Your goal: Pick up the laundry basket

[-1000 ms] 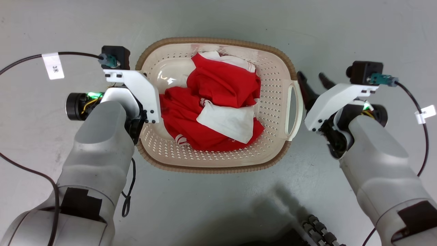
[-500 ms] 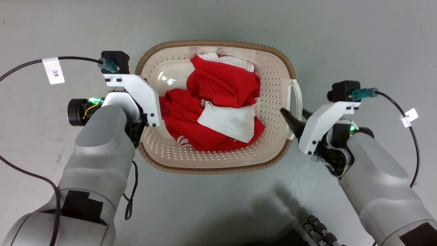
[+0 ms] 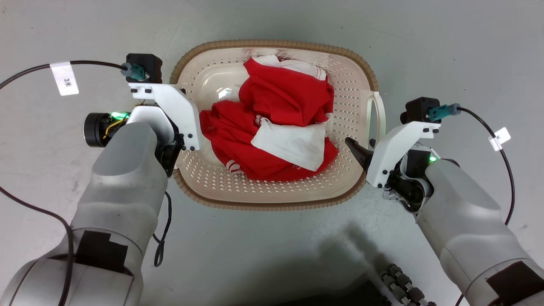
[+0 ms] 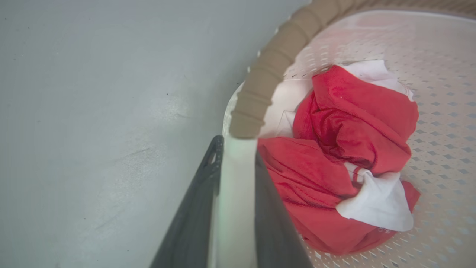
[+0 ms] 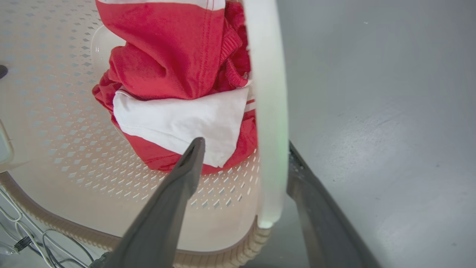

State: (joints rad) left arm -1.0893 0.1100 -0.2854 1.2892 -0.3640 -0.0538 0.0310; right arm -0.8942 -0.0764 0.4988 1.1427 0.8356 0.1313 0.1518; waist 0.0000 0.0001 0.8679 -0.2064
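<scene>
The laundry basket (image 3: 276, 43), cream with perforated walls and a brown woven-look rim, sits on the grey floor between my arms and holds red and white clothes (image 3: 276, 123). My left gripper (image 4: 238, 156) is shut on the basket's white left handle (image 4: 236, 193), one dark finger on each side, just under the rim (image 4: 260, 89). In the head view its fingers are hidden beneath the wrist bracket (image 3: 178, 114). My right gripper (image 3: 361, 146) is open and straddles the white right handle (image 5: 267, 111). One finger (image 5: 178, 186) is inside the basket with a gap to the handle. The other (image 5: 316, 208) is outside.
Bare grey floor surrounds the basket. Black cables trail from both wrists, one looping on the floor (image 3: 163, 238) by my left forearm. My dark base with rollers (image 3: 399, 284) lies at the bottom edge, close below the basket.
My right gripper has swung from beside the basket's right end to straddle the right handle. The basket has shifted slightly right in the head view. The left gripper has kept its grip.
</scene>
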